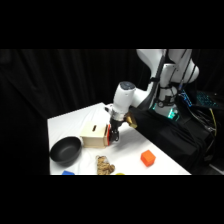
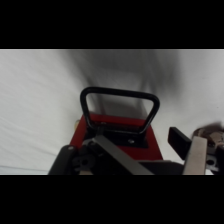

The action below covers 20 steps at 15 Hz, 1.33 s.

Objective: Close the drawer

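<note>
Black curtains surround a white worktop. At the side view's centre sits a pale wooden box, the arm's fingers right against its red drawer. The wrist view shows the black loop handle centred; the fingers are open. The drawer looks nearly closed.

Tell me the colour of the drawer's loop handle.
Black. The handle on the red drawer front shows best in the wrist view.
</note>
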### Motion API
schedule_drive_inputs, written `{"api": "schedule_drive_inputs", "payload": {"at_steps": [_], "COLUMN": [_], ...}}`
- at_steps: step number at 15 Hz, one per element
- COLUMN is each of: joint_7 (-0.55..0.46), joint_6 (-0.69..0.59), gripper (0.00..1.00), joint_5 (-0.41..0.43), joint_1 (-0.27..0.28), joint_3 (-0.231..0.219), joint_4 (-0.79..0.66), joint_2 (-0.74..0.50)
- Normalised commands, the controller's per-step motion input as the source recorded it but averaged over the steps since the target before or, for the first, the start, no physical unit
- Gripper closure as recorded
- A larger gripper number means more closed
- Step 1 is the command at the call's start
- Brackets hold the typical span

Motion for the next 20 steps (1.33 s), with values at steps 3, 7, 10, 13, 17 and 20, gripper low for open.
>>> {"api": "schedule_drive_inputs", "payload": {"at_steps": [3,7,10,13,17,20], "joint_7": [0.07,0.03,0.02,0.02,0.03,0.02], "joint_6": [0.17,0.15,0.12,0.11,0.11,0.10], "gripper": [0.00,0.00,0.00,0.00,0.00,0.00], "joint_5": [-0.068,-0.037,-0.031,-0.042,-0.059,-0.058], "joint_1": [0.035,0.012,0.006,0.020,0.034,0.024], "joint_3": [-0.094,-0.052,-0.045,-0.057,-0.075,-0.068], "joint_4": [0.13,0.15,0.14,0.12,0.10,0.06], "joint_2": [0.12,0.13,0.09,0.06,0.04,0.01]}}
